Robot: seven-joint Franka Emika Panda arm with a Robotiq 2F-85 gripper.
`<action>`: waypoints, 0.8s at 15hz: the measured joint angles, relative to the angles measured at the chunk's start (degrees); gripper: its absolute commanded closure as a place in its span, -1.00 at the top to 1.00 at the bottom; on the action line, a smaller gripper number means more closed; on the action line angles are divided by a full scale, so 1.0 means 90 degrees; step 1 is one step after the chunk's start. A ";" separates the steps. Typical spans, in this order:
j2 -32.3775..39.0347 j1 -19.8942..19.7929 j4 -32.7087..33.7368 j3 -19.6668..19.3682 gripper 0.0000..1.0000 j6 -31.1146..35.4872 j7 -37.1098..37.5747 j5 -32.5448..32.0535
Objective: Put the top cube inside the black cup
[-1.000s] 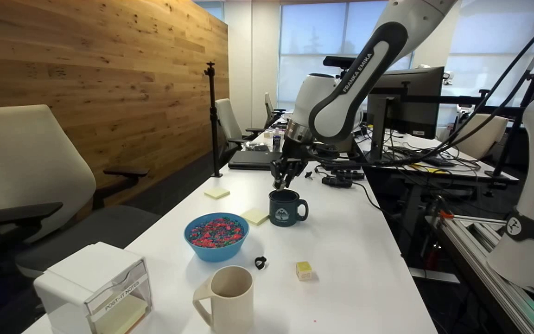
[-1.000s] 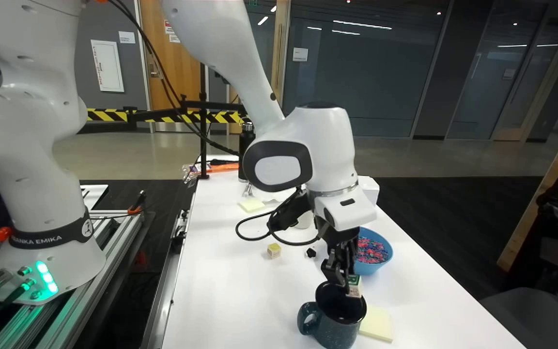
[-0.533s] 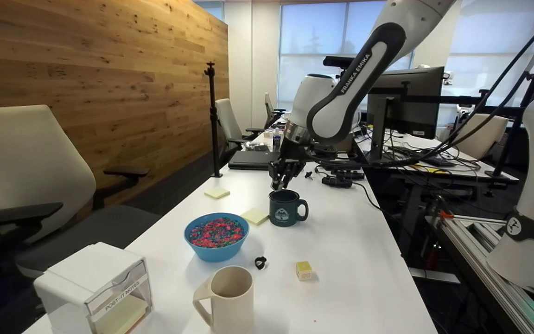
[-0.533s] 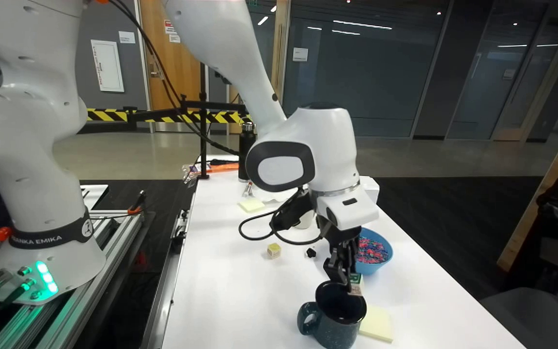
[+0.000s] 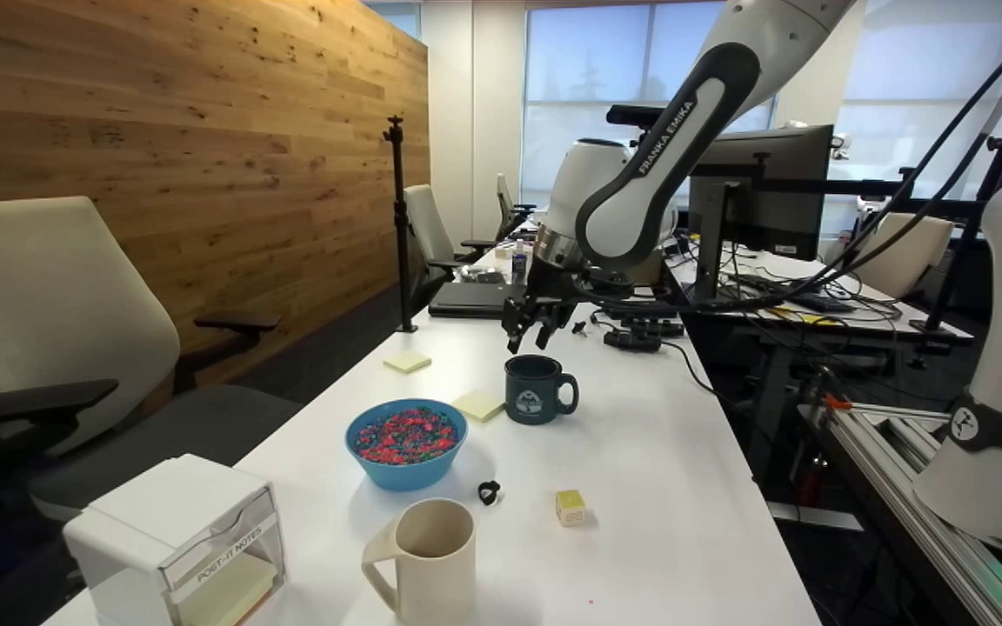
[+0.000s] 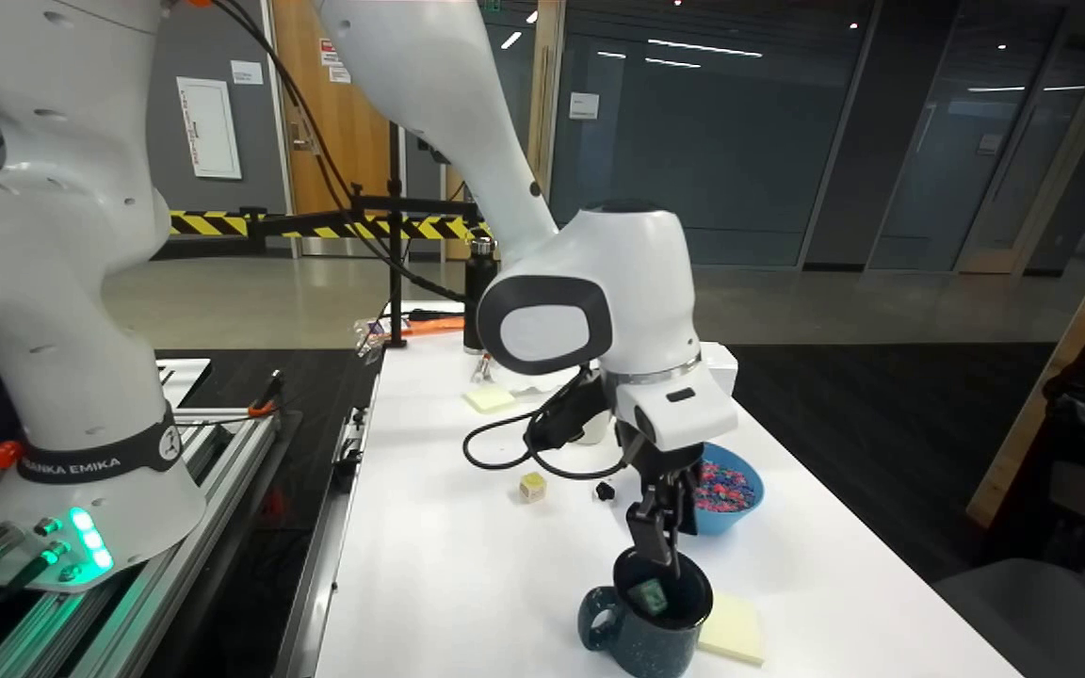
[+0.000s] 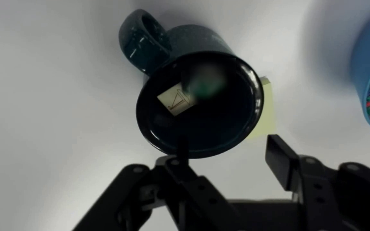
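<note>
Black two-fingered tool [image 5: 528, 344]: jaws apart, holding nothing, just above the squat, glossy, near-black cup [image 5: 534, 389], set between the long edges of the white desk [image 5: 666, 539]. Small, wood-like, green-and-cream cube [image 7: 181, 98]: inside cup. Step: release, apparently done. Next: straight upward retreat, clear of rim.

In both exterior views the table [image 5: 657, 539] is bright; pale light glows through window blinds [image 5: 588, 139], and dark glass [image 6: 693, 160] carries streaks of light. The wrist view is dim: glare on the black cup [image 7: 210, 128], a soft shadow beside the blue bowl [image 7: 363, 65], a greenish blur over part of the top cube [image 7: 174, 100], the gripper fingers [image 7: 281, 163] out of focus
</note>
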 measured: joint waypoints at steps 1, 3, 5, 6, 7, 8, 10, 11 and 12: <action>0.0000 -0.0007 0.0000 0.0000 1.00 0.0000 -0.0004 0.0003; 0.0000 -0.0012 0.0000 0.0000 1.00 0.0000 -0.0009 0.0008; 0.0000 -0.0012 0.0000 0.0000 1.00 0.0000 -0.0010 0.0010; 0.0000 -0.0012 0.0000 0.0000 1.00 0.0000 -0.0011 0.0011; 0.0000 -0.0012 0.0000 -0.0002 1.00 0.0000 -0.0011 0.0011; -0.0003 -0.0012 -0.0002 -0.0002 1.00 -0.0014 -0.0012 0.0012; -0.0015 0.0007 -0.0042 0.0001 1.00 -0.0082 -0.0012 0.0012; -0.0017 0.0034 -0.0078 0.0001 1.00 -0.0129 -0.0012 0.0012; -0.0028 0.0078 -0.0122 0.0002 1.00 -0.0213 -0.0012 0.0012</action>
